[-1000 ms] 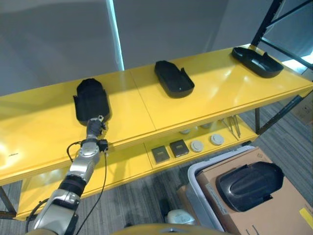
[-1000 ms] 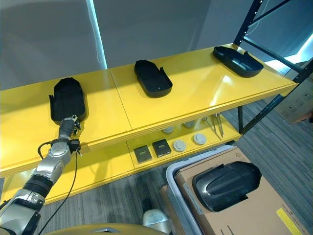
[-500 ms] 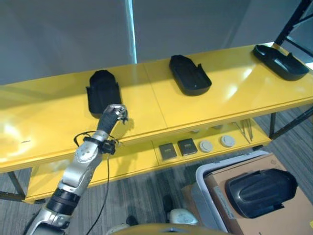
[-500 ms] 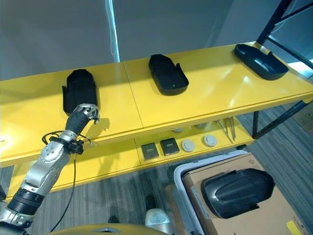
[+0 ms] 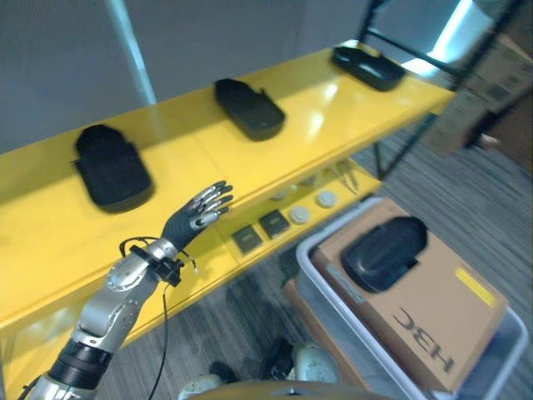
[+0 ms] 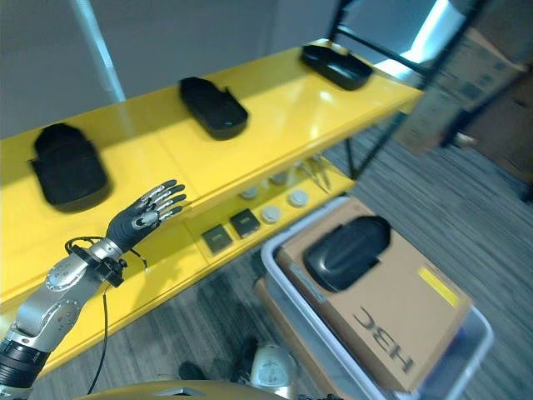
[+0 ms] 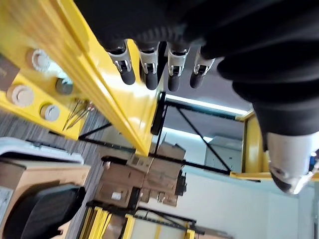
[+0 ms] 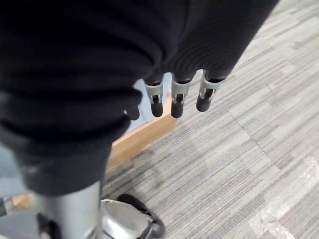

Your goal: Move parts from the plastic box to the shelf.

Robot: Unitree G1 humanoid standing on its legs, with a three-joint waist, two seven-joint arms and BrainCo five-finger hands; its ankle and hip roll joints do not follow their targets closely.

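Nearest the robot, the plastic box (image 5: 310, 258) stands on a cardboard box below the front edge of the shelf (image 5: 50, 242). Inside it a cardboard carton (image 5: 433, 300) fills most of the opening, and one black moulded part (image 5: 381, 250) rests on the carton's top face, toward the end closer to the shelf.

The right hand (image 8: 174, 97) hangs over grey carpet, fingers straight and released, holding nothing.

The left hand (image 5: 198, 217) is raised in front of the shelf's front edge, apart from it, with fingers spread straight and nothing between them. The left wrist view confirms an empty, relaxed hand.

On the lower tier of the shelf lie two dark square items (image 5: 260, 232) and several pale round discs (image 5: 312, 207).

On the top deck of the shelf three black parts (image 5: 248, 107) lie well apart, one toward each end and one near the middle.

Assessment: the part in the box appears to be a hollow, rigid plastic shell, probably light, with a smooth domed back likely to slip under fingertips. Its rim edges, taken across the narrower width, look the more secure hold.
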